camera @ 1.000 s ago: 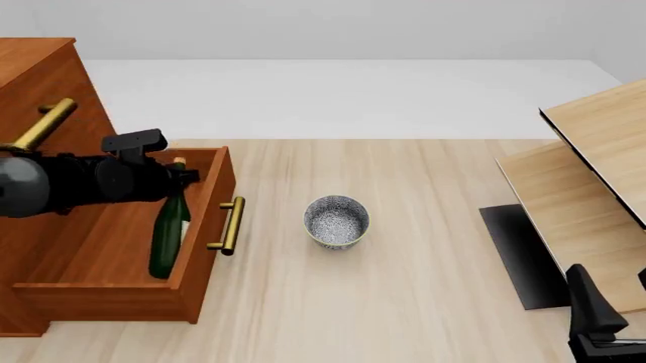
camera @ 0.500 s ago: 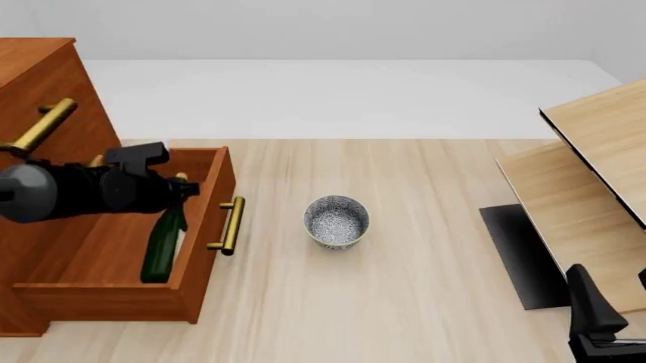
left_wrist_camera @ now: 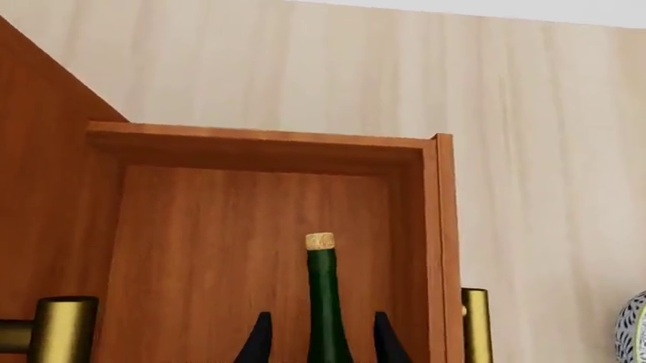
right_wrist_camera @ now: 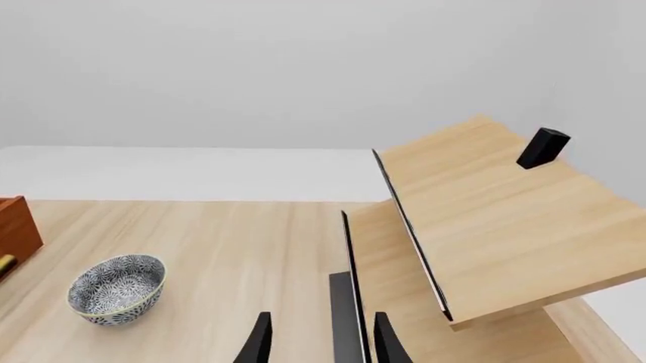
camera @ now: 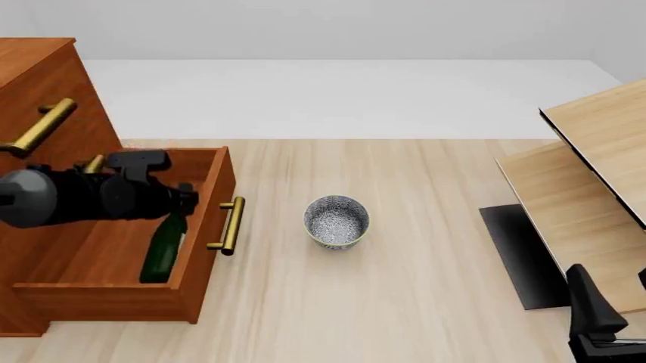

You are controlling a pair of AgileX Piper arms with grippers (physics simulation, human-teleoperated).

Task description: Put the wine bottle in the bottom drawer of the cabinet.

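The wine bottle, dark green with a tan cork, lies inside the open bottom drawer of the reddish-brown cabinet, cork end toward the far wall. My left gripper hovers over the drawer at the bottle's neck. In the left wrist view the gripper is open, one finger on each side of the bottle's neck, with a gap on both sides. My right gripper is open and empty at the near right.
The drawer's brass handle faces the grey speckled bowl, which stands mid-table and also shows in the right wrist view. Pale light-wood furniture with a black panel stands at the right. Upper drawer handles jut out above the left arm.
The bottle has gone from tilted in the gripper to lying lower in the drawer. The left gripper has shifted slightly and now stands apart from the neck. The right arm has not moved.
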